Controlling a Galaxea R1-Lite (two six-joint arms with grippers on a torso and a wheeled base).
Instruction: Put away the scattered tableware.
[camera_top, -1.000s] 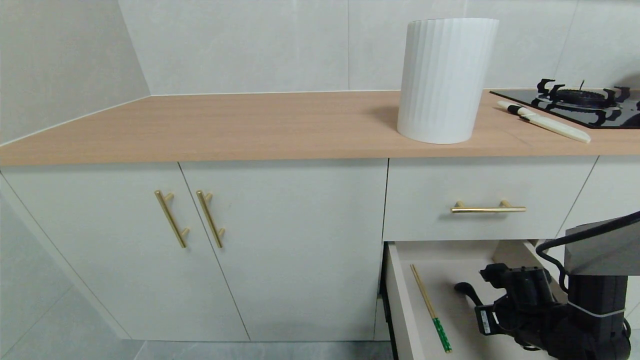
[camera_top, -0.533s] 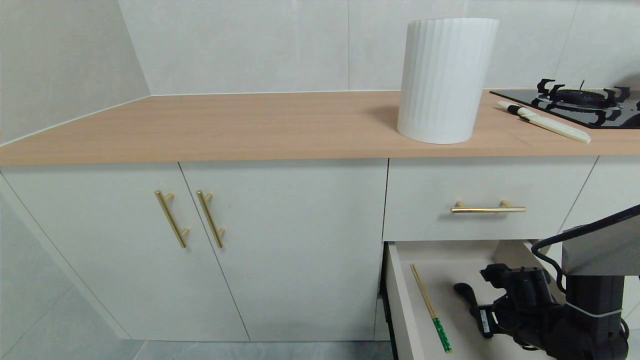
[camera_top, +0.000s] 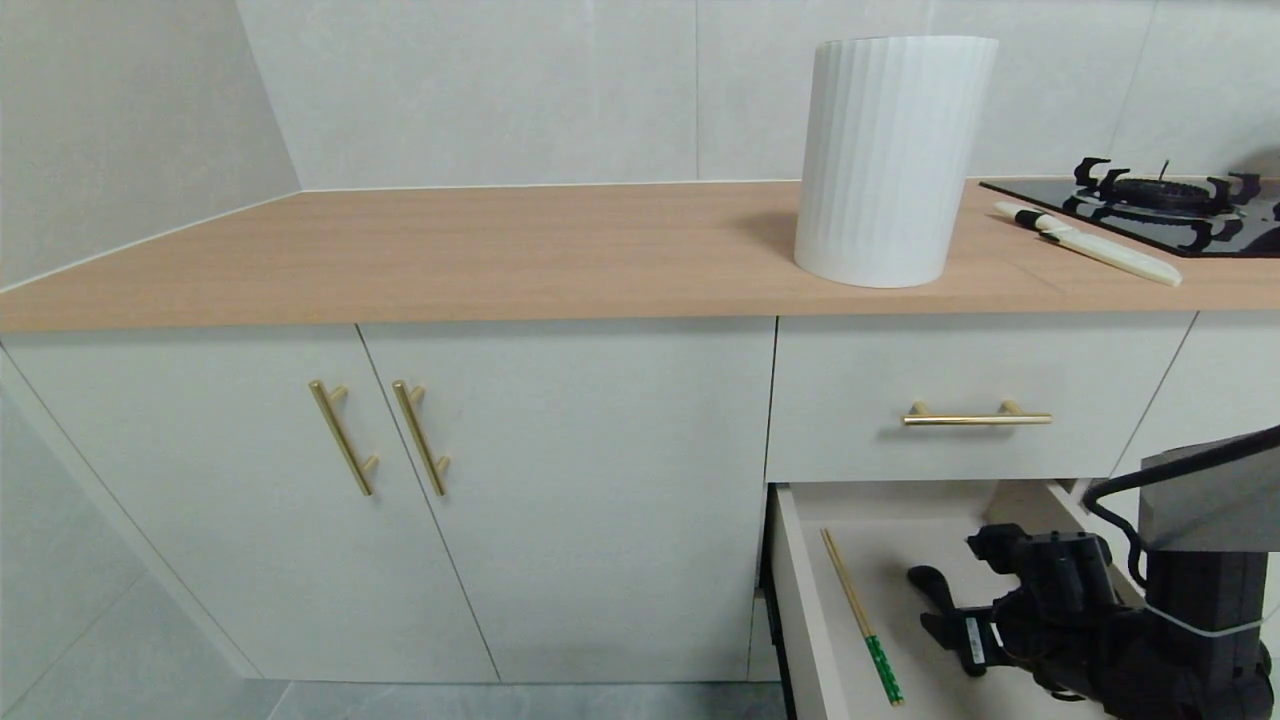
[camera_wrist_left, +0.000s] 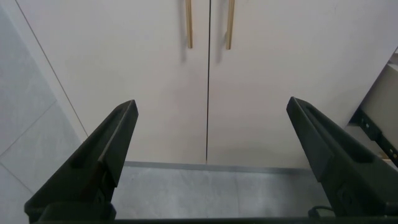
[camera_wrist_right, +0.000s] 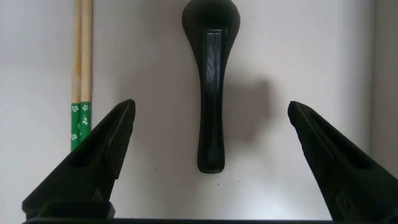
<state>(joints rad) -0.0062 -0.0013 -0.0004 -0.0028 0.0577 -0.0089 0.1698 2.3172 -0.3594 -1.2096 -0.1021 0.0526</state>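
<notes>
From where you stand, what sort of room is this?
Most likely a kitchen: a gas hob set in a wooden counter, and below it an open drawer holding chopsticks and a spoon.

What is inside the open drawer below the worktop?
A pair of chopsticks with green ends and a black spoon lie apart on the floor of the drawer. The open right gripper hangs over the spoon and hides the drawer's right part.
</notes>
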